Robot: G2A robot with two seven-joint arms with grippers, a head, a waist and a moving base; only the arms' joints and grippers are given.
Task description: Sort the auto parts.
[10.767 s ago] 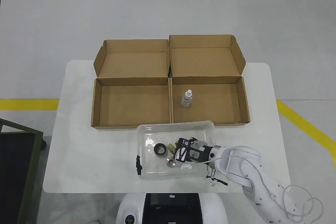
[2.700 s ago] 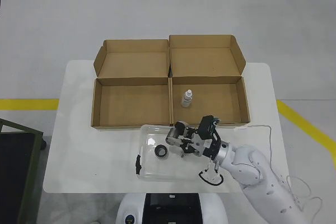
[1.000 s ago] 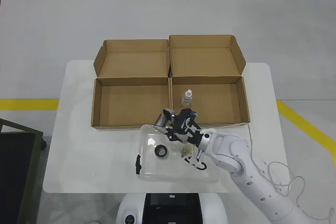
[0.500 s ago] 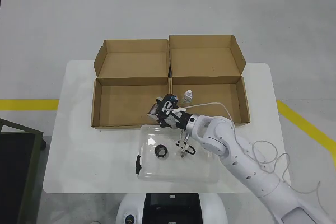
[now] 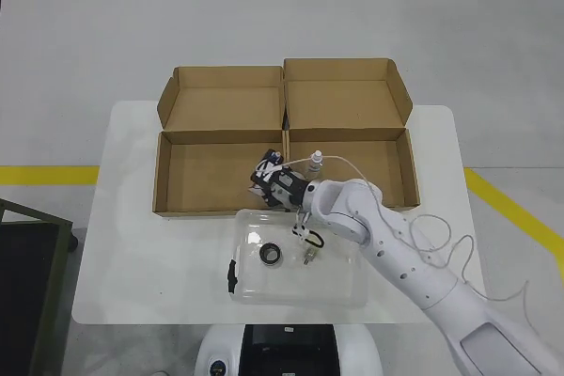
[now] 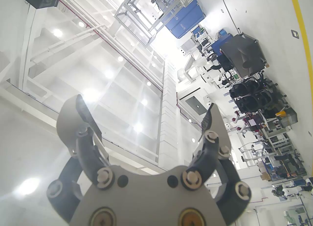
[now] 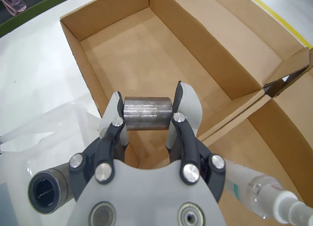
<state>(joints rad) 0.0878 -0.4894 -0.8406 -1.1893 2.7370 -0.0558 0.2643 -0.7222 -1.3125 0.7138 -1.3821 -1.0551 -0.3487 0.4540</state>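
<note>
Right claw (image 7: pixel 146 105) clamped on a short steel cylinder (image 7: pixel 146 117), held crosswise with its long axis running finger to finger. It hangs over the near right corner of the left cardboard box (image 7: pixel 137 60), with bare box floor beneath, so the release looks like a long drop. Left claw (image 6: pixel 145 110) gapes open, pointing at the ceiling.

Grey floor (image 5: pixel 75 56), yellow line (image 5: pixel 38 175); white table (image 5: pixel 132 273); dark green cart (image 5: pixel 19 291) at left.
</note>
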